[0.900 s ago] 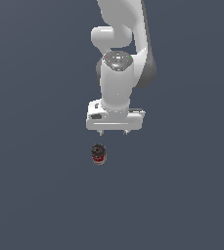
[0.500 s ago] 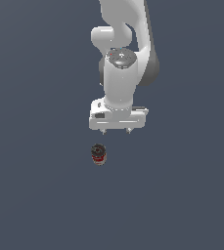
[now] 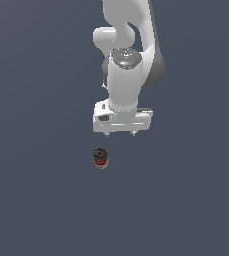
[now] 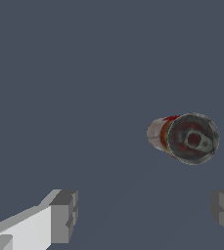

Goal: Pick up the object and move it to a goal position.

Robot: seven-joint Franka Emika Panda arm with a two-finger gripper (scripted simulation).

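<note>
Bare grey floor held only the can (image 3: 101,158). Gripper (image 3: 120,133) hung spread, offset from it; descending unaligned could have tipped the can.

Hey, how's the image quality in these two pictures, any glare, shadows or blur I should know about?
Exterior view: flat, even light, no glare and no clear shadow under the can; the can is small and its label hard to read. Wrist view: the can looks coarse and blocky, its lid lit unevenly; the gripper fingers are cut off by the frame edge.
</note>
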